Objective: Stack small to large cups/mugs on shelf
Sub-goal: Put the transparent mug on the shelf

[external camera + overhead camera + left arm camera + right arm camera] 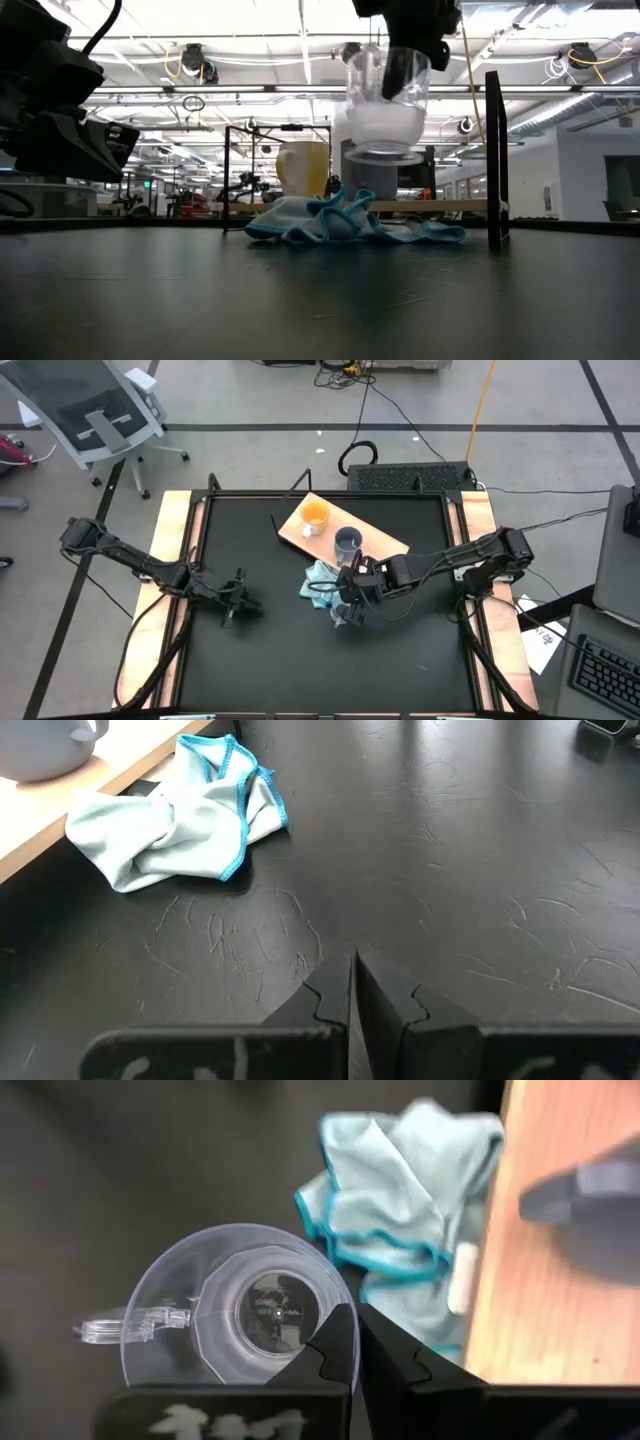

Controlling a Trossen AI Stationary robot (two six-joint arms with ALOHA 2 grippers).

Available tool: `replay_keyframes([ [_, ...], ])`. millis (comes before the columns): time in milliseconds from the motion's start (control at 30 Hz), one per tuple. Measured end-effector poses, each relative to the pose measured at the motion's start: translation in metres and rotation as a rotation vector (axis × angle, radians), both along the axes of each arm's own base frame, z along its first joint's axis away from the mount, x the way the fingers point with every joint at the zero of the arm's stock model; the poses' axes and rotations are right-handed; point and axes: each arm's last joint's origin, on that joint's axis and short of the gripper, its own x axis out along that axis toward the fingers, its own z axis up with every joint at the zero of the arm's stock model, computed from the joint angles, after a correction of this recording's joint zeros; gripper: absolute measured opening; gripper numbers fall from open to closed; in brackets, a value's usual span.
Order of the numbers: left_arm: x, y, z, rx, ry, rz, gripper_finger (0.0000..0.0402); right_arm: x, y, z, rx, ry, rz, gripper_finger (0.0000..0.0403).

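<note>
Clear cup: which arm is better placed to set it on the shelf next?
Right. The right gripper already pinches the clear cup aloft beside the shelf; the left gripper waits shut, empty, farther off.

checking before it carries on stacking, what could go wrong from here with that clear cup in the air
1. The right gripper pinches only the rim of the clear cup, held off the table; it may slip.
2. The light blue cloth lies bunched against the wooden board, so the cup could snag on it.
3. The grey-blue mug and orange mug already stand on the board; a low approach might knock them.
</note>
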Motion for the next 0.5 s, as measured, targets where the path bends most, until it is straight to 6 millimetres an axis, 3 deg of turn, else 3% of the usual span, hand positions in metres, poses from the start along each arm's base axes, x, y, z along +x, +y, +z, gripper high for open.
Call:
replay_keyframes([
  [233,0.000,0.000,0.000,0.000,0.000,0.000,0.0021,-0.005,-0.008,0.005,-0.014,0.070,-0.030,0.0000],
  [500,0.000,0.000,0.000,0.000,0.001,0.000,0.0021,-0.011,-0.020,0.033,-0.010,0.010,-0.052,0.0000],
])
